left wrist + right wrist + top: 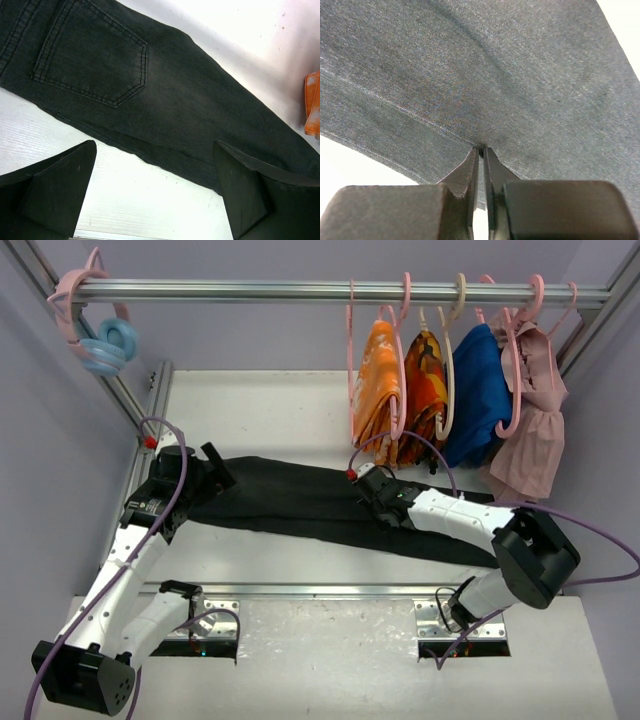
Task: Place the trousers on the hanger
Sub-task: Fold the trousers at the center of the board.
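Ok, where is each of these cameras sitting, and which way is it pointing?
Top external: above and behind the bases, looking down at the long black fabric trousers; left arm and right arm show.
Left wrist: on the left arm, looking down at a back pocket; the open left claw frames it.
Right wrist: close against the fabric, right claw pinching it.
Shared: all three see the trousers.

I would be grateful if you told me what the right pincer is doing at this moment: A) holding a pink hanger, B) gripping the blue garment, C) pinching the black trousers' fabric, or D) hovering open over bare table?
C: the right wrist view shows the right pincer closed tight on a fold of the trousers.
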`<state>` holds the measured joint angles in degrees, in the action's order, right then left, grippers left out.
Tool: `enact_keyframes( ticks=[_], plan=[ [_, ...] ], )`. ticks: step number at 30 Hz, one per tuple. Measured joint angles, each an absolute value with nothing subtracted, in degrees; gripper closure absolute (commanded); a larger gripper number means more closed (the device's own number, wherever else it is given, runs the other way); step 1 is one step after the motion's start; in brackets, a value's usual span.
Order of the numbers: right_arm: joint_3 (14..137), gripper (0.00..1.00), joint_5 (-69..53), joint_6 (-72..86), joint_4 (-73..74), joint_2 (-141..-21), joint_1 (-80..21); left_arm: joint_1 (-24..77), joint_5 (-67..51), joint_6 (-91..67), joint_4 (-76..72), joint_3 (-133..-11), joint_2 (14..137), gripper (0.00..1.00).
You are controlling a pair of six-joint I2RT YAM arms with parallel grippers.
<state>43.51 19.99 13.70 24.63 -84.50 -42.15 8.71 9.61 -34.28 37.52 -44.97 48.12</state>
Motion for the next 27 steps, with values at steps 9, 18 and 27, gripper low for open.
enact_keyframes(
  ticks=[9, 18, 27],
  plan=[
    [43.6, 1.00, 19.3, 15.0, 27.3, -81.1, -42.6, 8.7, 9.6, -34.4, 37.5, -44.9, 48.1, 0.00],
    [43.7, 1.00, 19.3, 18.8, 35.0, -72.8, -48.8, 8.8, 8.5, -41.6, 37.0, -39.4, 48.2, 0.00],
    [42.2, 1.00, 19.4, 23.6, 40.0, -73.0, -54.5, 10.0, 8.3, -49.4, 36.2, -34.3, 55.8, 0.00]
  ],
)
